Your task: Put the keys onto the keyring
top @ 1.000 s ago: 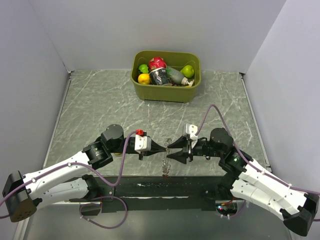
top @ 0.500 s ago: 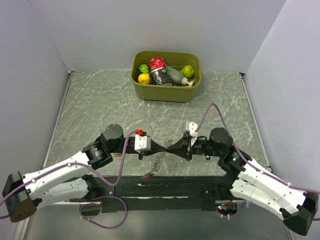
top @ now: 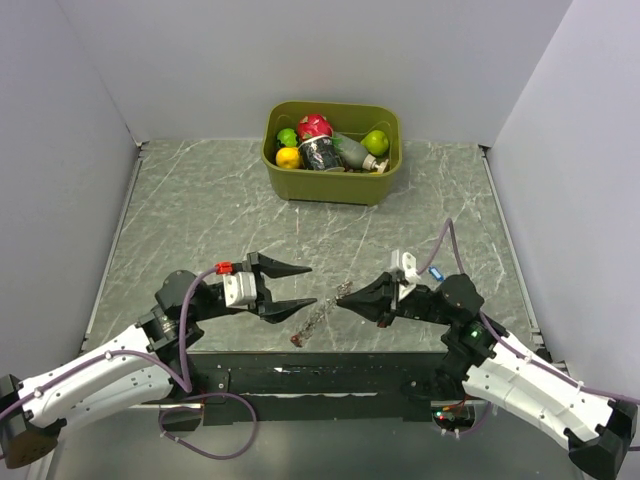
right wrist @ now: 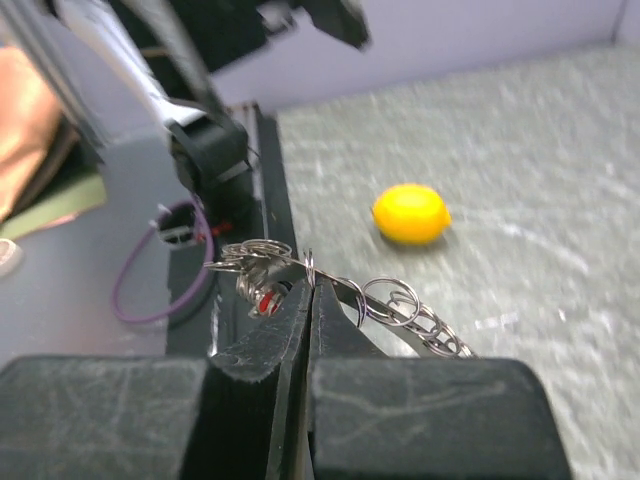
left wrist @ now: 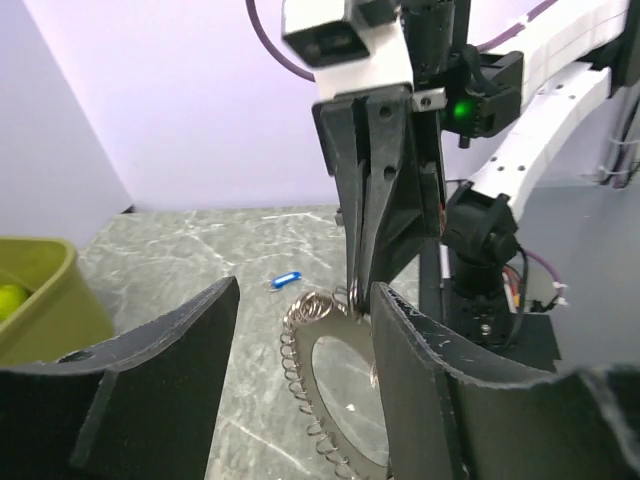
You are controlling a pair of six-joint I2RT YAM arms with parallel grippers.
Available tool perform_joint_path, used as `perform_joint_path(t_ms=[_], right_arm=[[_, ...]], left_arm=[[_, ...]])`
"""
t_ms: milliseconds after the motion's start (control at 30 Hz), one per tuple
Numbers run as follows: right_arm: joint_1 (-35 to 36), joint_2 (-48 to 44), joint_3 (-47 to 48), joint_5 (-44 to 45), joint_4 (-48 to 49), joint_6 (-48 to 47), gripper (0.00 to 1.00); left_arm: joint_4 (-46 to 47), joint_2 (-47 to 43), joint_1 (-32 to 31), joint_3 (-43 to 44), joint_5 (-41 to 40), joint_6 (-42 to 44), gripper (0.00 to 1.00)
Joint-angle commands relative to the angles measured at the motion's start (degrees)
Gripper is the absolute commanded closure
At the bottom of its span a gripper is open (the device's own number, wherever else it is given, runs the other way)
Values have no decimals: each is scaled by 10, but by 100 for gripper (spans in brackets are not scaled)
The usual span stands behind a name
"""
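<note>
We are clenching our right tool [top: 341,296] on the keyring [top: 315,317], while our left tool [top: 311,285] is gaping empty just beside it.

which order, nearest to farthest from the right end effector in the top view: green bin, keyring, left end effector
1. keyring: pinched in the right end effector, hanging just left of it.
2. left end effector: across the gap to the left, open.
3. green bin: far back, centre.

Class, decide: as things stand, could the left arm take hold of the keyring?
Probably yes. The left gripper is open and faces the keyring, which hangs from the shut right gripper with nothing between them.
</note>
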Motion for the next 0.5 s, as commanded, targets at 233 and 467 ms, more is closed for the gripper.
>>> perform_joint_path(t_ms=[233,467], right_arm=[[-3,-40,-16,-119,177,0,100],[-3,-49,-37,-86,215,9,100]], left_arm=[[32,50,6,11,137,-4,54],[88,85,6,19,208,-18,69]])
